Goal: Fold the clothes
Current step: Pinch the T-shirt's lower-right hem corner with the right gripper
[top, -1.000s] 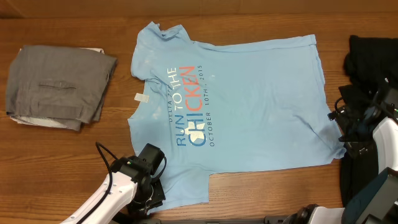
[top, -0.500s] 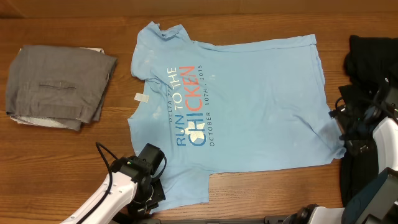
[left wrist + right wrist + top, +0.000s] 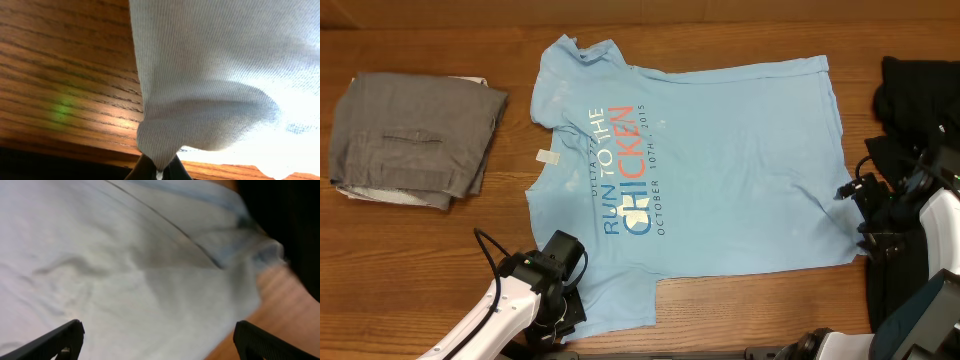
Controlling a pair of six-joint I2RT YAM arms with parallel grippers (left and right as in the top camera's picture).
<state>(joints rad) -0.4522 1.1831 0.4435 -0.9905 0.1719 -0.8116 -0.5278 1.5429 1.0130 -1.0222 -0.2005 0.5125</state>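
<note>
Shirt (image 3: 720,170) flat, print up — a tool at each end.
Left tool (image 3: 158,171) clenched on the near sleeve — right tool (image 3: 160,342) released over the hem.

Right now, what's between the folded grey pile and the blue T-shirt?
Nothing: the overhead view shows only bare wooden table between the grey pile and the T-shirt.

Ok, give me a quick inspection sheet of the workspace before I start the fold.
Surface: wooden table, grain showing.
Job's things: light blue T-shirt spread flat, print up.
Clutter: folded grey garment at the left; black clothing at the right edge.
Grippers: left gripper shut on the T-shirt's near sleeve edge; right gripper open over the hem corner.
Cables: black cable looping beside the left arm, off the T-shirt.
Surroundings: nothing seen.
</note>
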